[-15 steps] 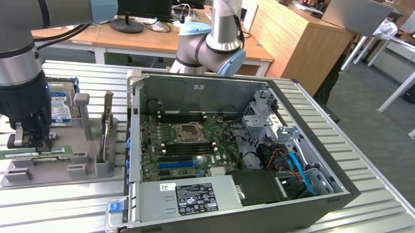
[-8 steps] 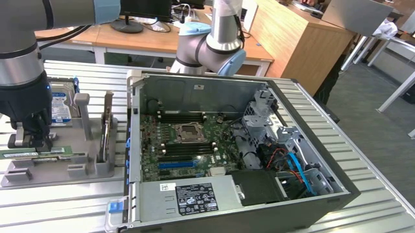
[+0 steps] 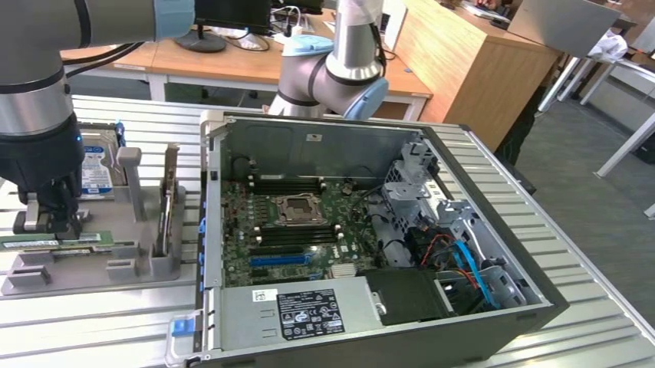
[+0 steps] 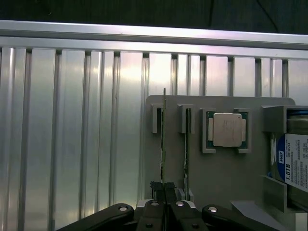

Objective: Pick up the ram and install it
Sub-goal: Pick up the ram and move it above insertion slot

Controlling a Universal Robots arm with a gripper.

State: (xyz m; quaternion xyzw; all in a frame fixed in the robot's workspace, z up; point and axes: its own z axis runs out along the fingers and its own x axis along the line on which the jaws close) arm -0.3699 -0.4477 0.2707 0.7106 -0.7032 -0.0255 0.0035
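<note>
The gripper (image 4: pixel 164 186) is clenching the ram (image 4: pixel 163 139), both fingers (image 4: pixel 156 186) pinching the thin stick's top edge near its middle. The ram is hanging on edge above its empty slot of the gray holder (image 4: pixel 221 187). A second stick (image 4: pixel 186 144) is standing parallel, just beside it, in the next slot and not touching the gripper. A CPU (image 4: pixel 227 130) is lying flat in a square pocket of the holder, on the second stick's other side. A hard drive (image 4: pixel 294 166) with a blue-and-white label is sitting at the holder's far end. The holder is resting on a ribbed aluminium table (image 4: pixel 72 134).

In the exterior view the arm (image 3: pixel 41 115) is hanging over the holder at the exterior view's left. An open case (image 3: pixel 481 192) is lying just beside the holder, on the exterior view's right. Its motherboard (image 3: pixel 245 222) is showing, with the socket (image 3: pixel 304 207) in the middle, a blue slot (image 3: pixel 278 259) nearer the camera, and a power supply (image 3: pixel 297 310) along the near edge. The ram is well apart from the motherboard.
</note>
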